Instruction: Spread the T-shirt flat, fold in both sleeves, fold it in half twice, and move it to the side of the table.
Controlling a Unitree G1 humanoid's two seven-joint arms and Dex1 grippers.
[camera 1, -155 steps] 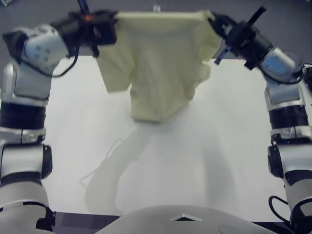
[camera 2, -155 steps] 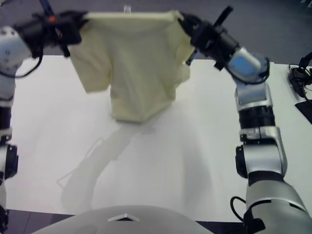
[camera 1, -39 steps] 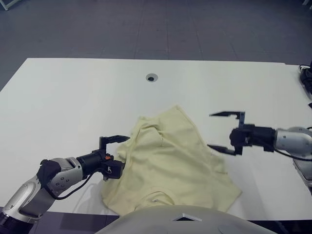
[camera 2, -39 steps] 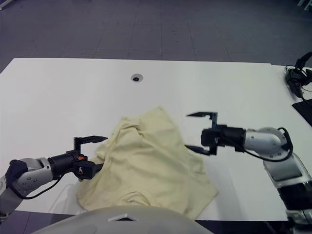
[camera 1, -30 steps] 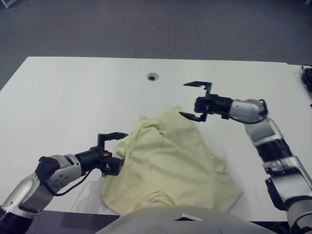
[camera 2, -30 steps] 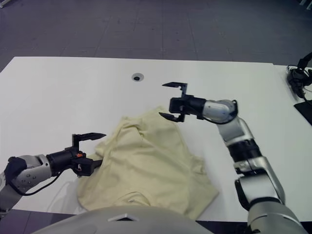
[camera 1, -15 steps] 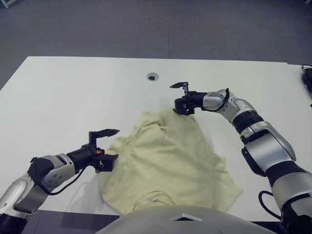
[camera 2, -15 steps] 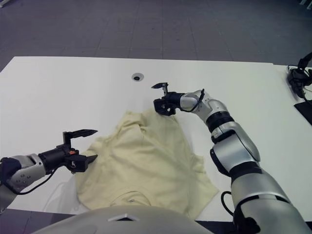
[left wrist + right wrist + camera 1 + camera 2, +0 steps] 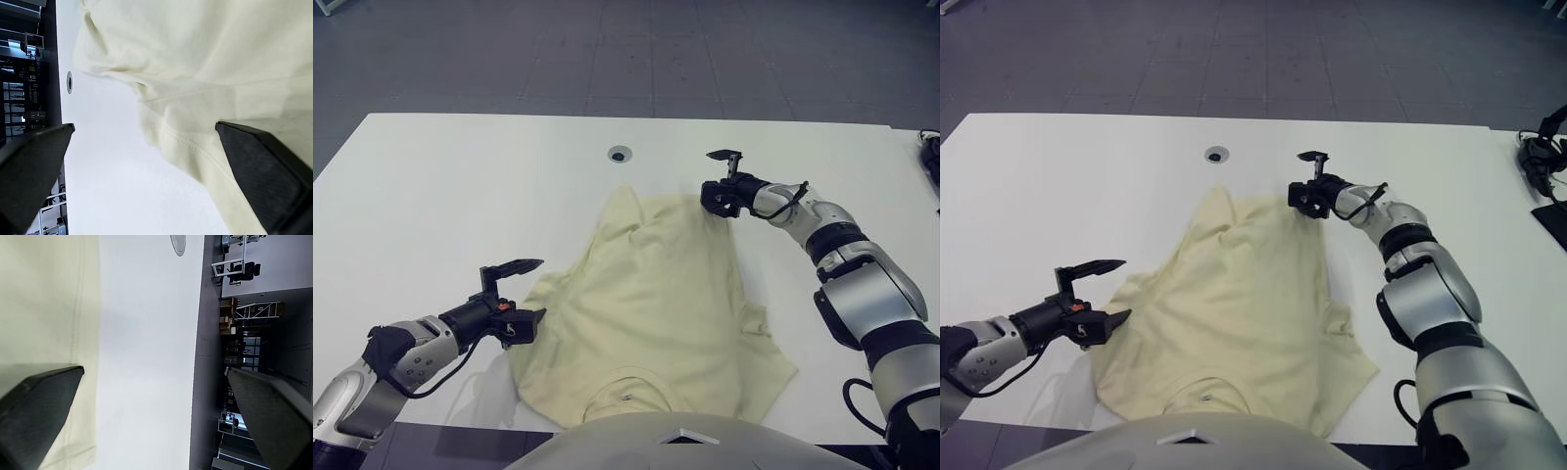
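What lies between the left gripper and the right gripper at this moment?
The T-shirt, rumpled on the table. The left eye view shows it filling the stretch from the left gripper to the right gripper.

Left claw (image 9: 540, 288) and right claw (image 9: 713, 179), both agape.

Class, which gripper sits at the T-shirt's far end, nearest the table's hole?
The right gripper, at the T-shirt far edge; the left gripper is by its near-left edge.
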